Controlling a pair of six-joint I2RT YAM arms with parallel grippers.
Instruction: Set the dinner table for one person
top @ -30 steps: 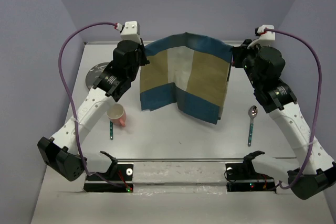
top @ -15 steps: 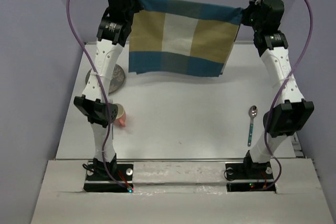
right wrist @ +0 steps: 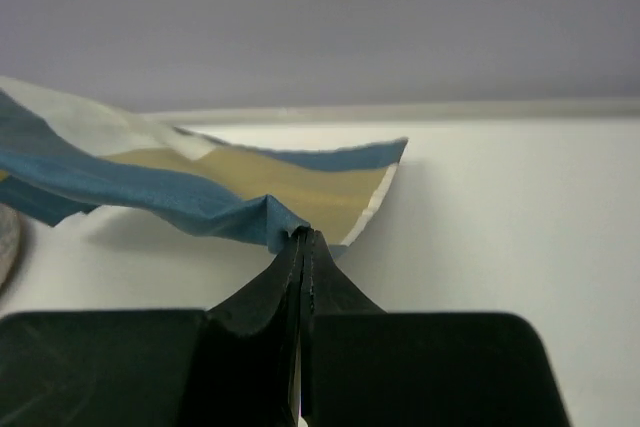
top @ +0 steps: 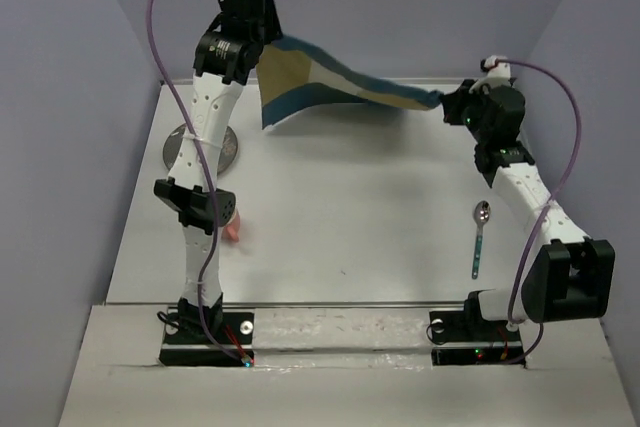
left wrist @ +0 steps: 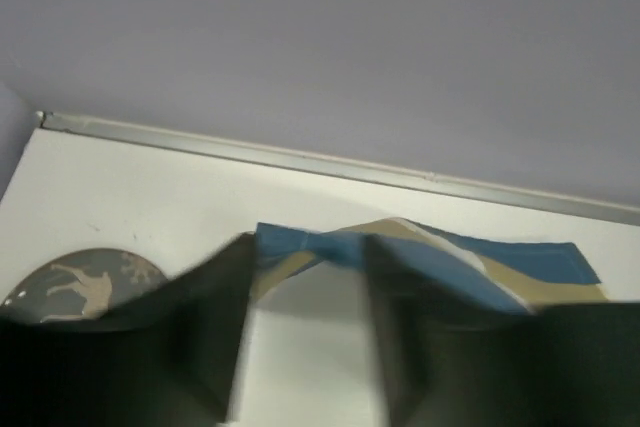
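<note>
Top external: checked mat [top: 335, 87] spans left-right over dinner table [top: 350, 217], right end lower.

Robot test cell, plain lilac walls [top: 70, 67], white table [top: 350, 207]

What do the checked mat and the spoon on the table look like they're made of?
Checked mat: woven fabric with a matte finish; it sags and creases where it hangs in mid-air. Spoon: the bowl is shiny and looks like metal; the teal handle is probably plastic or coated, but it is too small to tell.
</note>
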